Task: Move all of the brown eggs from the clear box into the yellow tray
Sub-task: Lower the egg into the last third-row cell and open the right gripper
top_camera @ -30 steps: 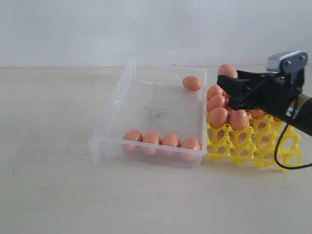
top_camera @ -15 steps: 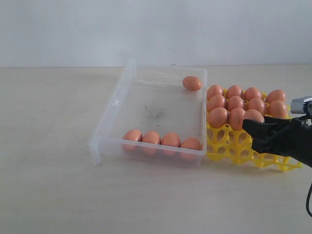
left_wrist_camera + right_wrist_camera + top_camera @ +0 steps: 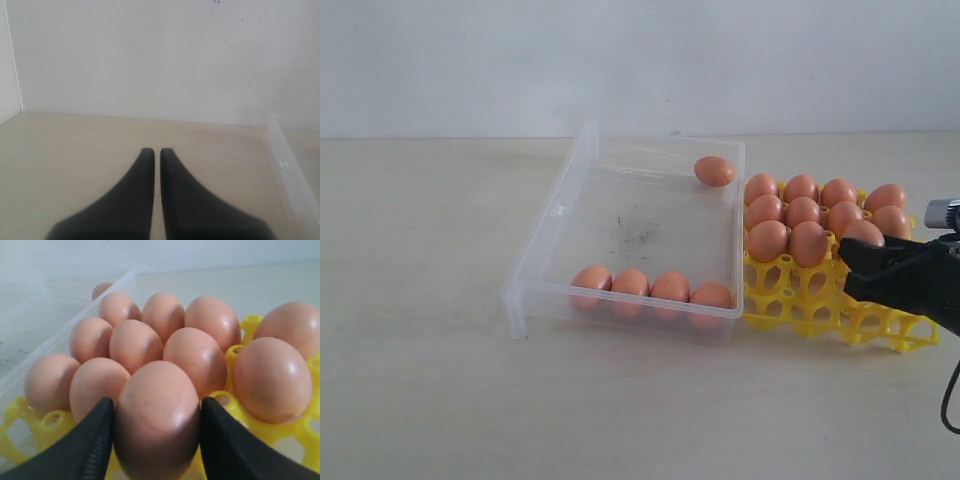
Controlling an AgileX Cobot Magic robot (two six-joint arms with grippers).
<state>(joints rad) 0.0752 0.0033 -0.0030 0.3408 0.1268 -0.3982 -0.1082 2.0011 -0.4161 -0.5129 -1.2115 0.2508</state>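
On the table (image 3: 420, 400), the clear box (image 3: 552, 210), centre frame, holds five brown eggs (image 3: 670, 287); the yellow tray (image 3: 790, 300) at its right carries the rest. Our right fingers (image 3: 95, 440) clasp one egg (image 3: 157, 420) at the tray. We judge placing underway: settle it into a free cup, then release gently. Meanwhile our left fingers (image 3: 145, 200) are pressed together, empty.

Brown eggs (image 3: 670, 287) in clear box (image 3: 555, 215), yellow tray (image 3: 790, 295)

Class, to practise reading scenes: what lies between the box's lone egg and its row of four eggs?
Only bare, scuffed box floor between lone egg and row; the exterior view shows it.
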